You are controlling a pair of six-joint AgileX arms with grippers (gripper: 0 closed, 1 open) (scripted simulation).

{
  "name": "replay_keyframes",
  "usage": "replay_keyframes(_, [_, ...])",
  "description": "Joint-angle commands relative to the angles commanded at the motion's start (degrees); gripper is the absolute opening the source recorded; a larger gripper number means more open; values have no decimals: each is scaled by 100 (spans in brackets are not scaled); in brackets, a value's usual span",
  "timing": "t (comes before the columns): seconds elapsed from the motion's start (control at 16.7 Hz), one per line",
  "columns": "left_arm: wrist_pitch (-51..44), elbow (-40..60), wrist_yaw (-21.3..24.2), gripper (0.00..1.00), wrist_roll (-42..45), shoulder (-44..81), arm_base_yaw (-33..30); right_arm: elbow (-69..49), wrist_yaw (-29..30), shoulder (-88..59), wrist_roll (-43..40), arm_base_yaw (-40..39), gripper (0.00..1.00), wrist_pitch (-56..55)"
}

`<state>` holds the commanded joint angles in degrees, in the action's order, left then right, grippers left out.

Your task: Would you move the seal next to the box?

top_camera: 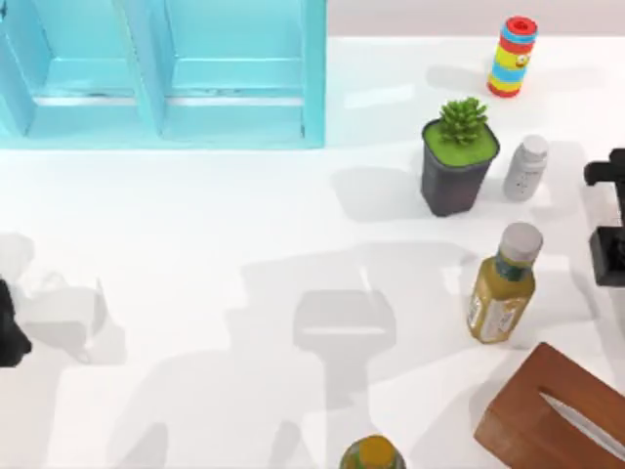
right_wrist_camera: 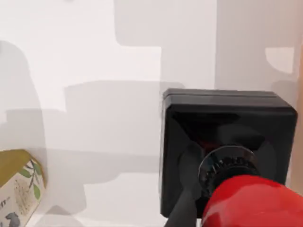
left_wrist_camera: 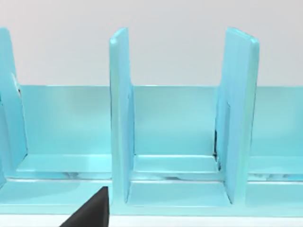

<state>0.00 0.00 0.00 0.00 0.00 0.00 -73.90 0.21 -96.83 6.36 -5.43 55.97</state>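
The seal, a black square block with a red knob, lies close under my right wrist camera on the white table. From above, its black base shows at the table's right edge, just below a black part of my right arm. The box, brown with a white slot in its top, sits at the front right corner, below and a little left of the seal. My left gripper is parked at the left edge, facing the teal cabinet.
Left of the seal stands a yellow-green bottle. A white bottle, a potted plant and a striped stacked toy stand behind. Another bottle cap shows at the front edge. The teal cabinet is at the back left.
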Motion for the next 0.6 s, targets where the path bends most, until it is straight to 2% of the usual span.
replay_keyframes(0.24, [0, 0, 0, 100, 0, 0, 0, 0, 0, 0, 0, 0, 98, 0])
replay_keyframes(0.6, [0, 0, 0, 100, 0, 0, 0, 0, 0, 0, 0, 0, 100, 0])
